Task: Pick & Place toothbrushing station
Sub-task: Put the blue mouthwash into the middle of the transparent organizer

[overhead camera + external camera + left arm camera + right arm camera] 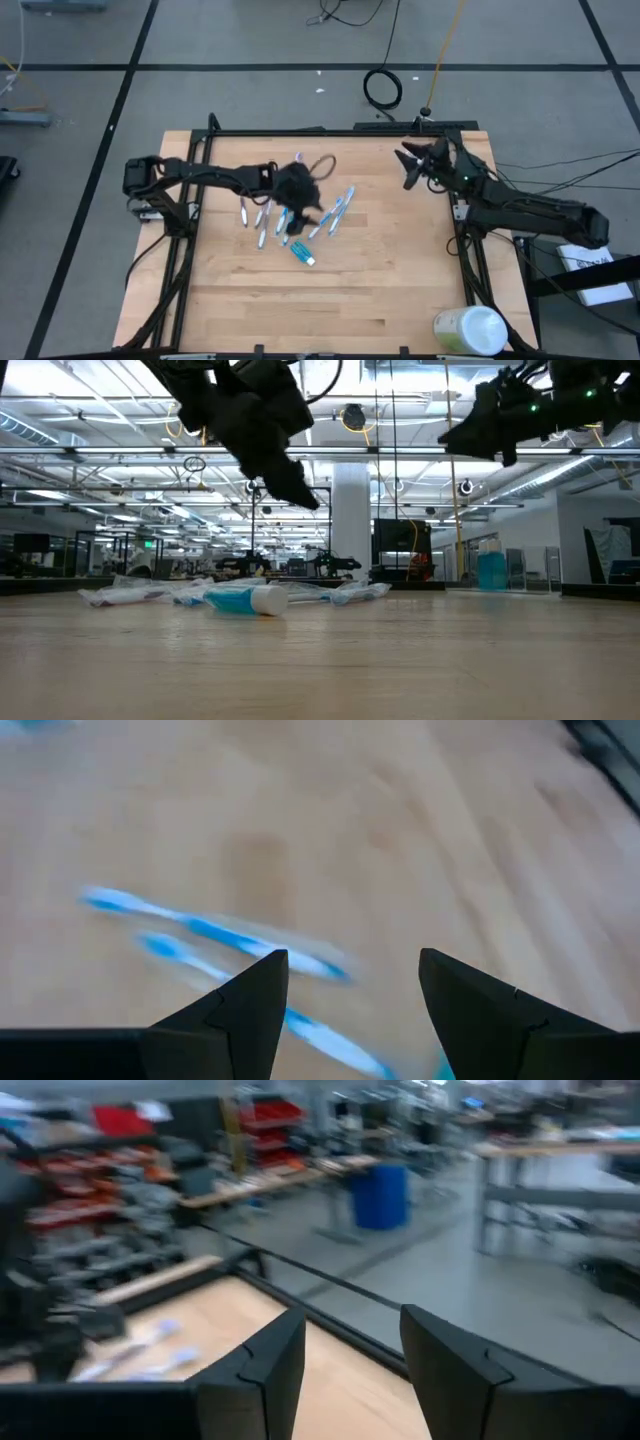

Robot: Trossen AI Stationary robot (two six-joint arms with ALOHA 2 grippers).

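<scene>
Toothpaste tube (303,254) and scattered toothbrushes (335,212) lie mid-bench, awaiting pickup, as the left hand (296,190) hovers over them, fingers apart and empty; right hand (412,165) waits, empty, near the far right corner.

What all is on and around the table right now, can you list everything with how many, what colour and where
toothbrushes: several, exact count unclear, some blue and white, others purple and white, scattered at the table's middle, under and beside the left gripper
tube: one, white with teal, lying flat just in front of the toothbrushes
round container: one, pale green and white, at the table's near right corner
cable coil: one, black, on the floor beyond the table
table: one, light wood with a black frame
left gripper: open, empty, above the toothbrushes
right gripper: open, empty, raised over the table's far right corner
</scene>
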